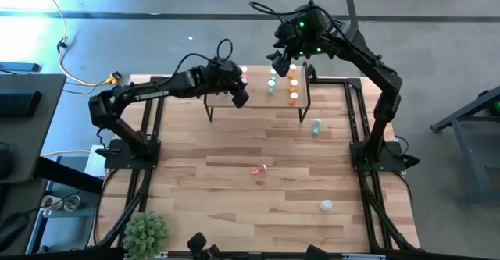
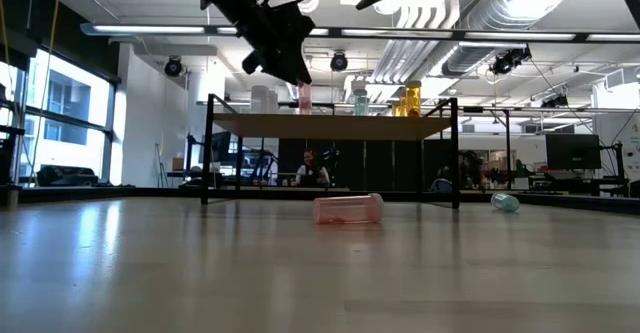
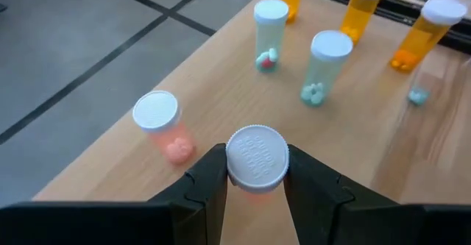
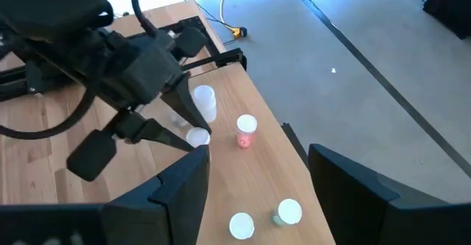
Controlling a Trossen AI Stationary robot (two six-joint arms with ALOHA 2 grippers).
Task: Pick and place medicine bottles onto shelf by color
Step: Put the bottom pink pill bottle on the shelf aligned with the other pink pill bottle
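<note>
Placement is the step in hand: my left jaws [image 3: 256,177] are closed on a pink bottle [image 3: 256,159], gripped just under its white cap, and I hold it above the shelf [image 3: 221,83] at the pink row, close to the pink bottle already standing [image 3: 163,127] there. To do it well, I should lower straight down, keep the bottle upright, and set it beside that pink one, not touching it, because a small push could knock it off the edge (it stands near the rim). I should release only when the base rests on the wood.

My right jaws [image 4: 257,193] stand wide and empty, over the far end of the shelf, above the green bottles [image 3: 324,65] and orange bottles [image 3: 425,33].

On the bench [image 1: 234,182], a pink bottle [image 1: 258,170], a green one [image 1: 316,126] and a white one [image 1: 326,206] lie waiting.

Hidden things: the body of my held bottle is covered by its own cap, so I cannot judge its gap to the shelf. In the low view my arm hides part of the pink row.
</note>
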